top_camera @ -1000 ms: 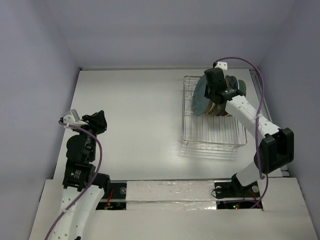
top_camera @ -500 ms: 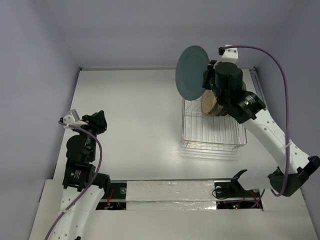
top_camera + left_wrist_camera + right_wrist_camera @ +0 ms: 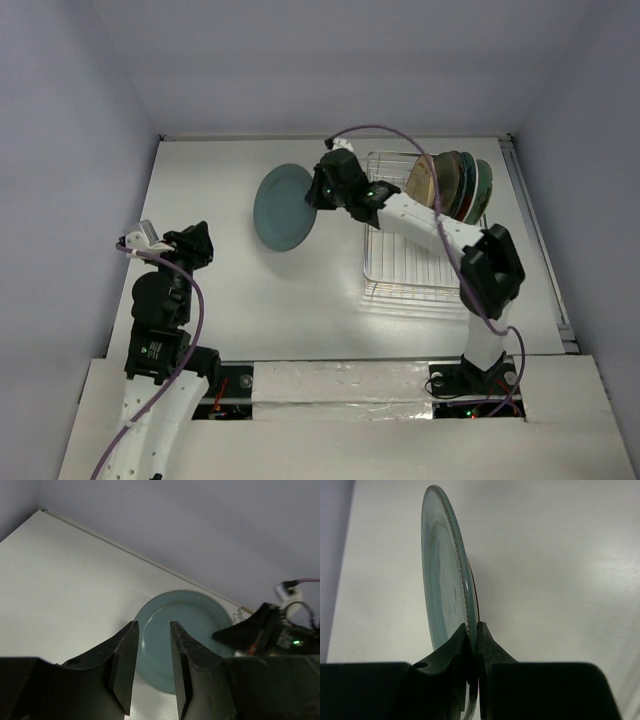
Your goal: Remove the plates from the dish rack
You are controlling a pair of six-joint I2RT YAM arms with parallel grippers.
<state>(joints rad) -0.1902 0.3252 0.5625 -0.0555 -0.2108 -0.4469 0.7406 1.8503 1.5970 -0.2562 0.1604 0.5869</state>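
Observation:
My right gripper is shut on the rim of a plain teal plate, which hangs tilted over the white table to the left of the dish rack. In the right wrist view the fingers pinch the plate's edge from both sides. Several more plates stand on edge at the rack's far right end. My left gripper sits at the left of the table, open and empty. Its camera sees the teal plate beyond its fingertips.
The chrome wire rack takes up the right side of the table, and the right arm stretches across it. Grey walls close in the table on the far side and at both sides. A raised rail runs along the right edge.
The right arm has lifted the teal plate out of the rack, then swung it left and down over the table. The left arm has not moved.

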